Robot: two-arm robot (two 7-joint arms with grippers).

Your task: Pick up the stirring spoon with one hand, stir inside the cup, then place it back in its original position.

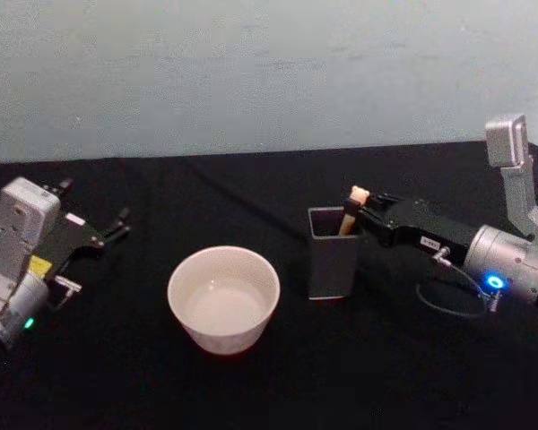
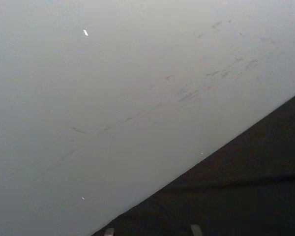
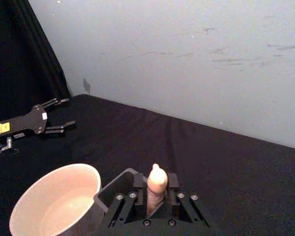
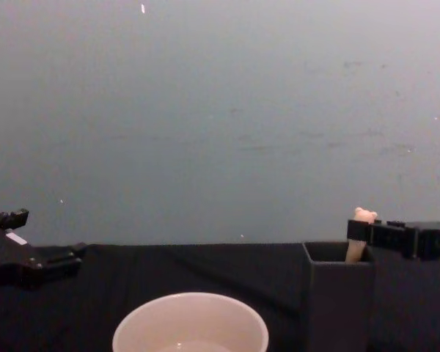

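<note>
on the black table (image 1: 251, 394) the right gripper (image 1: 357, 210) has its fingers closed on the stirring spoon (image 1: 350, 217) (bear-head handle up), which stands in the dark grey holder (image 1: 332, 255) beside the cup (image 1: 223, 298); the left gripper (image 1: 117, 226) rests spread and empty, well apart

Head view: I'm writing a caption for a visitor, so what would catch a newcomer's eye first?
Likely the right claw, closed around the cream handle of the stirring spoon, which stands in the dark grey holder right of centre. Next, the wide cream-white cup at the middle of the black table. The left claw rests open, far left.
</note>
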